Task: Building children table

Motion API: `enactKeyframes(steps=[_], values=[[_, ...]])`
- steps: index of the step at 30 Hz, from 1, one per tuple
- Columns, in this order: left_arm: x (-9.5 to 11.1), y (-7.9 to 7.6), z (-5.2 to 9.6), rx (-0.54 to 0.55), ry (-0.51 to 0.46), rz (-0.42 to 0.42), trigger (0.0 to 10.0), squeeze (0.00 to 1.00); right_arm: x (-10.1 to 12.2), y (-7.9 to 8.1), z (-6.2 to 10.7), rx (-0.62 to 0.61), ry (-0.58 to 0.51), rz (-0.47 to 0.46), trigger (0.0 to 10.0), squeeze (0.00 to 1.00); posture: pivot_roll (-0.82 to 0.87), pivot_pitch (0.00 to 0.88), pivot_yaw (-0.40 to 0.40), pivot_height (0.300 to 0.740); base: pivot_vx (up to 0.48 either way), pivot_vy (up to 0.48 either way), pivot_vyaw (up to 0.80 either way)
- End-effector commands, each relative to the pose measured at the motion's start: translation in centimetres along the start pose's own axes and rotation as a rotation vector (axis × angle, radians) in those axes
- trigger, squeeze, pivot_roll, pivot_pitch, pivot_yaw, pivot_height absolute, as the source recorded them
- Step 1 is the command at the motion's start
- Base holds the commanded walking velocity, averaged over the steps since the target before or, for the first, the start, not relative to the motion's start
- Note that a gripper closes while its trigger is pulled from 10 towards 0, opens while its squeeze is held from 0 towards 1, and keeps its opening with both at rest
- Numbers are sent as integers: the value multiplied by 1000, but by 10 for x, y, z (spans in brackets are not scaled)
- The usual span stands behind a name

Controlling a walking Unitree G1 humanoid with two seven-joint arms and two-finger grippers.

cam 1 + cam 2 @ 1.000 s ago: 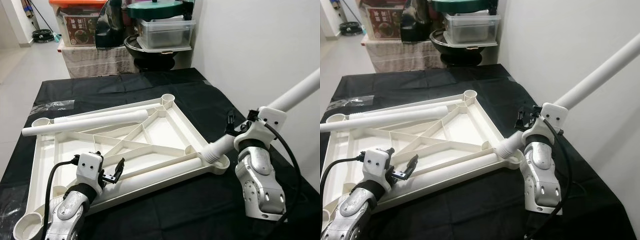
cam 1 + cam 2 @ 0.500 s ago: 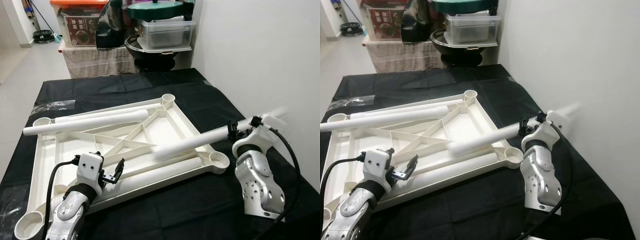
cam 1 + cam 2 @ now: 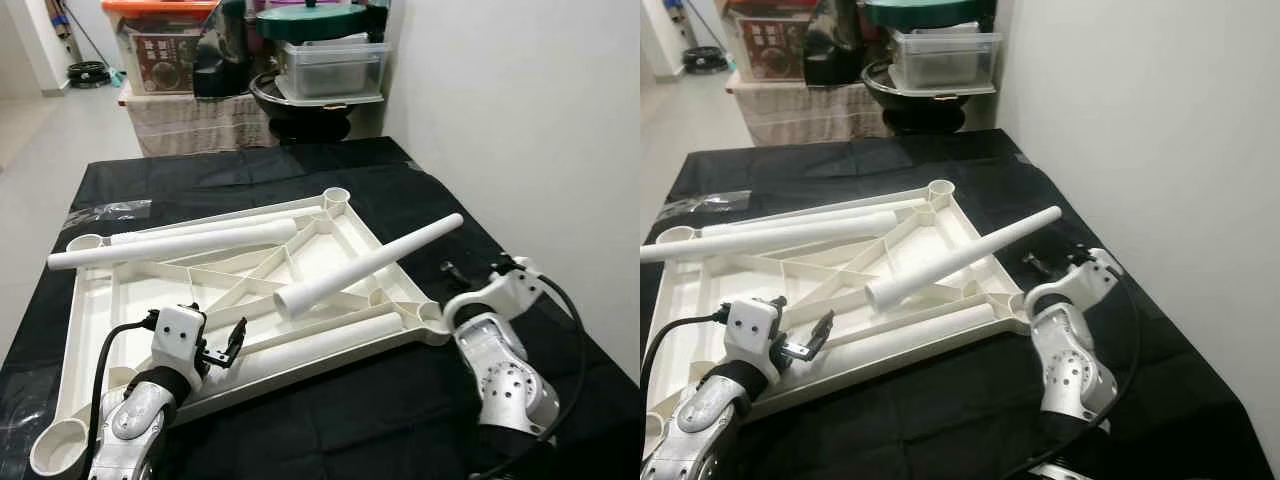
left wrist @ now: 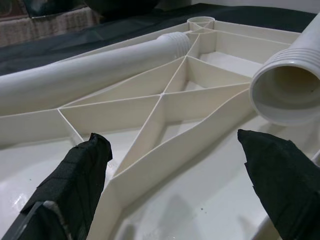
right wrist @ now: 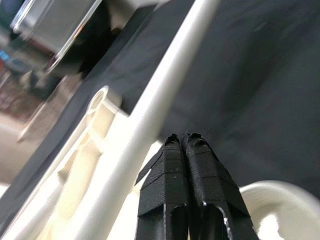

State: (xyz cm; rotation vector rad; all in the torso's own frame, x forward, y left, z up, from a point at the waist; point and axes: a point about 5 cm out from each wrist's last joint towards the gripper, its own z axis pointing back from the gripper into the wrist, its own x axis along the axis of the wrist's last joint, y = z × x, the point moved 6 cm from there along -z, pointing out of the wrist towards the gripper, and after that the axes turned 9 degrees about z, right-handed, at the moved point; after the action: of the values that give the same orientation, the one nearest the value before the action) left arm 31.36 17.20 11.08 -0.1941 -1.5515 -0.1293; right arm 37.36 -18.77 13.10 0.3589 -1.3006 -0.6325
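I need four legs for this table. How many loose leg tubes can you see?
4: two legs along the tabletop's far edge, one slanting across its right side, one along its near edge.

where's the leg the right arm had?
In the left eye view, the loose table leg lies slanted across the right side of the upturned tabletop, its open threaded end over the ribs, left of the right gripper.

The upturned tabletop [image 3: 330,250] lies on the counter [image 3: 420,190] before me, a socket at each corner. Two legs rest along its far left edge; a third leg [image 3: 365,268] lies slantwise across its right half, overhanging the right rim; a fourth leg [image 3: 320,345] lies inside the near edge. My left end effector [image 3: 228,343] sits over the near left part, my right end effector [image 3: 1032,262] just off the right rim. Bins [image 3: 330,60] stand behind the counter.
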Motion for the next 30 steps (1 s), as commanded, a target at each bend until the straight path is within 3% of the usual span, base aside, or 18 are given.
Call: enactKeyframes(steps=[1,6,7,11,12,14,16,19,21,27,30], values=[[-1,4,1,6,0,-8,10000,0,-9,9,-2,42,47,-17,0,0,16,0,-56,740,0,0,0],[0,5,1,8,-1,-11,10000,0,-11,11,-5,42,76,5,0,0,19,0,-57,740,0,0,0],[2,9,2,18,-9,-11,10000,0,-8,11,-9,32,85,54,10000,0,19,0,-57,740,0,0,0],[6,14,3,29,-25,-5,10000,0,2,16,-11,43,45,36,10000,0,19,0,-57,740,0,0,0],[7,16,4,33,-30,-4,10000,0,6,19,-12,52,32,21,10000,1000,26,0,-60,740,0,0,0],[8,18,5,37,-33,-3,10000,0,9,24,-12,70,25,8,10000,1000,26,0,-60,740,0,0,0],[7,20,6,46,-31,-6,10000,0,9,47,-14,148,45,-48,10000,1000,23,0,-57,740,0,0,0],[6,19,7,46,-29,-6,10000,0,6,62,-16,195,73,-81,10000,1000,28,0,-61,740,0,0,0],[5,17,8,45,-29,-6,10000,0,-14,97,-24,271,190,-152,10000,1000,39,0,-72,740,0,0,0],[4,17,8,48,-29,-6,10000,0,-30,112,-29,277,249,-176,10000,1000,47,0,-79,740,0,0,0],[4,15,8,46,-31,-9,10000,0,-47,124,-35,274,299,-137,10000,1000,67,0,-94,740,0,0,0]])
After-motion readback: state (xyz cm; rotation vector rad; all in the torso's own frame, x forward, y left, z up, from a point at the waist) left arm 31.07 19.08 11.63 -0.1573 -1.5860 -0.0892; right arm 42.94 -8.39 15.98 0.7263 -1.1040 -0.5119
